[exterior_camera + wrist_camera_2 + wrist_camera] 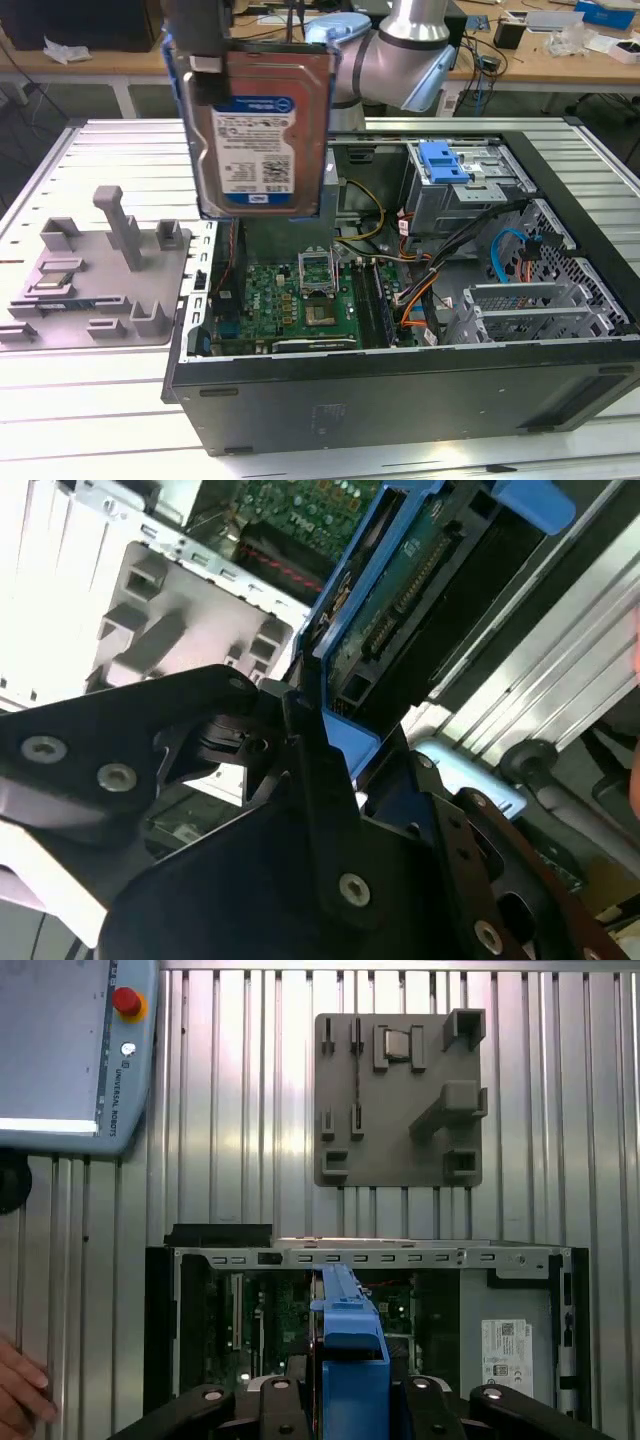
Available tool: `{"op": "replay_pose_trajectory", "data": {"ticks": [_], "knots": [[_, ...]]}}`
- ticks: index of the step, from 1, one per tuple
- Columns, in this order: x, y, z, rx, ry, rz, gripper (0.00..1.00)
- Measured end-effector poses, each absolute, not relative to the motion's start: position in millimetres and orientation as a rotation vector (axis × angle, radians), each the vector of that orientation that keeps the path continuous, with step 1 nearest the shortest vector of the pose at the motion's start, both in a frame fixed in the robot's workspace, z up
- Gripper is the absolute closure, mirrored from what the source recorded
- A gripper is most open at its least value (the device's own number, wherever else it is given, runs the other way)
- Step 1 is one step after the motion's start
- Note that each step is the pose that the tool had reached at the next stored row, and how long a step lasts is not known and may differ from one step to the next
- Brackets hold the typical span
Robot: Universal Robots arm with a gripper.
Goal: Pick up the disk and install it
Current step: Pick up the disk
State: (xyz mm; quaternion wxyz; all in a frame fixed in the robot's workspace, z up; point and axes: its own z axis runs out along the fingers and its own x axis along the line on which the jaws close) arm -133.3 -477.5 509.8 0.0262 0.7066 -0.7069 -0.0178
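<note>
Gripper (205,55) clamping flat silver disk (258,130), blue plastic rails (347,1345), over open case (400,385)

The disk (255,130) above the open case (400,392)

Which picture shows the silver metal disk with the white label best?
The exterior view: the disk faces it, white label plain. The first wrist view sees its blue rail edgewise; the second, its circuit board side.

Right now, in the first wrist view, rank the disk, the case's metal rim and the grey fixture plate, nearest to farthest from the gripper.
1. disk, held in the gripper.
2. case's metal rim, just beyond the disk.
3. grey fixture plate, farther out past that rim.
</note>
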Motion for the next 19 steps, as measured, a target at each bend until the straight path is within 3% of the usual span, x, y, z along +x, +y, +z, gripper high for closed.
{"op": "replay_pose_trajectory", "data": {"ticks": [7,14,19], "knots": [[-88,-498,512,2.181,-2.182,-0.060,0.63],[5,-531,514,2.177,-2.177,-0.070,0.63],[6,-531,514,2.177,-2.176,-0.070,0.63]]}}
